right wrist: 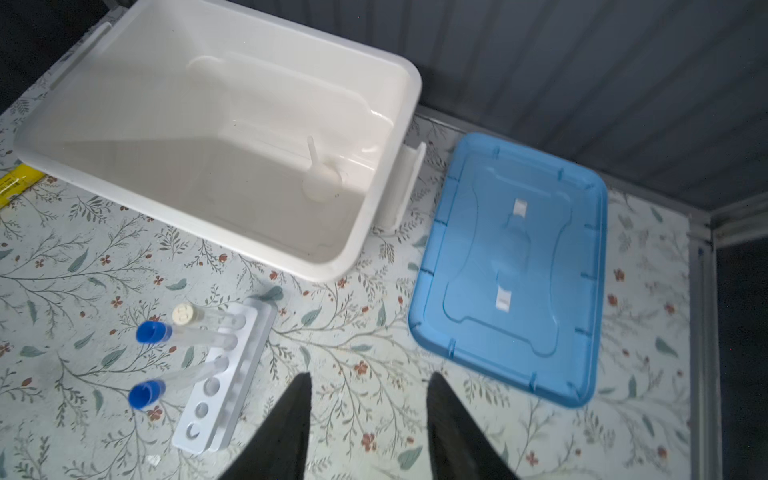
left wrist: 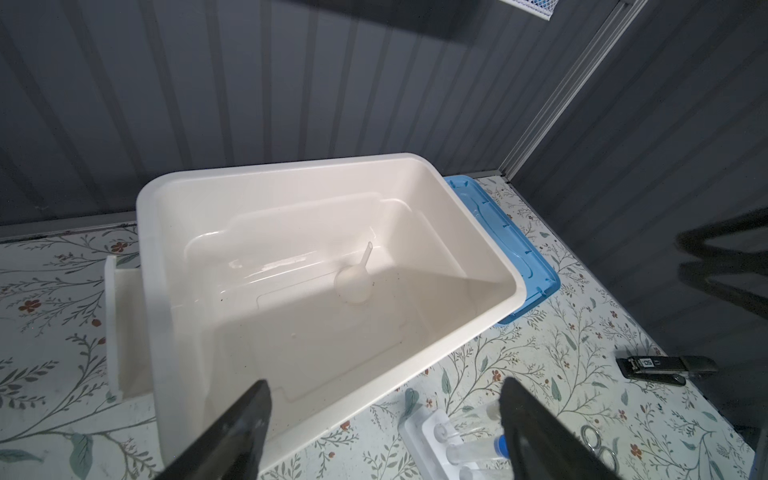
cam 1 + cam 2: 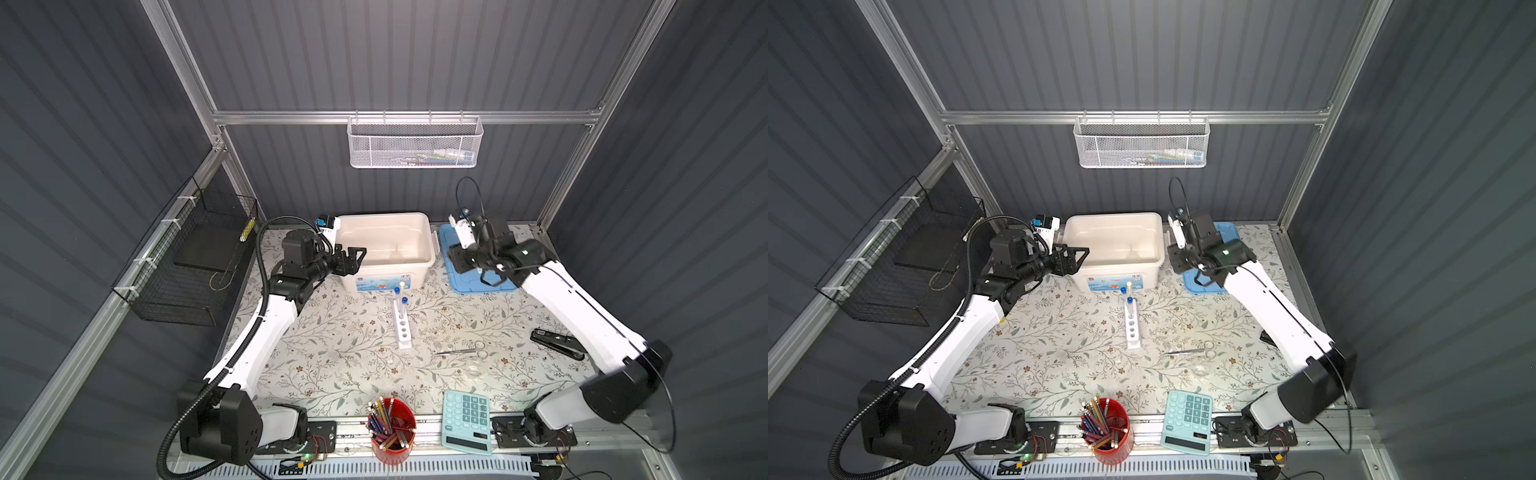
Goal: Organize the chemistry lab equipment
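At twelve o'clock on the tabletop stands an open white bin [image 3: 399,272] with a small clear funnel [image 2: 353,282] already lying on its floor, and its blue lid [image 1: 511,270] rests flat just beside it at one o'clock. The left jaws hover at the bin's nine-o'clock rim, spread wide and empty. The right jaws hang above the lid's near edge, parted with nothing between them. Near the tabletop's centre sits the narrow white rack [image 3: 402,328], holding two blue-capped tubes [image 1: 195,334] and a white-capped one [image 1: 185,313] in its far holes. At four o'clock from the rack lie the thin silver scissors [image 3: 461,351], with a faint clear dish [image 3: 473,368] just past them. The tubes look light, smooth and breakable, so a gentle pinch on the barrel just under the cap seems safest. The rack is probably stiff but top-heavy at its loaded end, best taken across its long sides near the tubes. The scissors lie flat and likely want a pinch across the shanks.
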Robot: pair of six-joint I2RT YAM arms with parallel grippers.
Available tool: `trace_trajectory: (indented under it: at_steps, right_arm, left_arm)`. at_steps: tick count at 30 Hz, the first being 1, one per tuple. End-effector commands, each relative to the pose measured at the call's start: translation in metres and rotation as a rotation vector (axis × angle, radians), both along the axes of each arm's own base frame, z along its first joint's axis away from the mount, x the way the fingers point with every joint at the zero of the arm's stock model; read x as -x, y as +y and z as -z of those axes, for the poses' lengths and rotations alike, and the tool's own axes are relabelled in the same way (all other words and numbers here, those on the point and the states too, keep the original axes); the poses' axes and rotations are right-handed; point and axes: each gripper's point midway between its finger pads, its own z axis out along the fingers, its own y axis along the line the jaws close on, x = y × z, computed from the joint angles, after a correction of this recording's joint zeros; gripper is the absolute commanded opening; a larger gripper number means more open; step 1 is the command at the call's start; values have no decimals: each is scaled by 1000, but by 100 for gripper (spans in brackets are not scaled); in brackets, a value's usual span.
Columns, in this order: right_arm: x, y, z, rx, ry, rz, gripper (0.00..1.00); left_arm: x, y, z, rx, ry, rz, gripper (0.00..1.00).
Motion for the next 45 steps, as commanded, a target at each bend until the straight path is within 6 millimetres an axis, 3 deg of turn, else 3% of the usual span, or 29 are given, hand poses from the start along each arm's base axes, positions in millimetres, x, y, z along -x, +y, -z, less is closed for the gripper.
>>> trace_trajectory:
  at_steps: [1,4,8,14,25,45]
  right_arm:
    - [54,-43,41,26,180,182,47]
    - [98,-66,71,-5,284,274,47]
    - [143,-71,111,-100,431,342,45]
    - [175,-70,156,-107,564,402,44]
    - [187,-58,215,-69,683,441,41]
    - [197,-60,253,-32,748,457,33]
  left_arm:
    - [-5,-9,-19,24,-63,58,86]
    - [-5,-12,-15,29,-57,75,86]
    - [-3,-13,-11,38,-49,79,86]
    - [-1,-14,-11,46,-47,87,87]
    - [-1,-13,-9,44,-43,82,87]
    - [-3,-16,-2,53,-22,93,86]
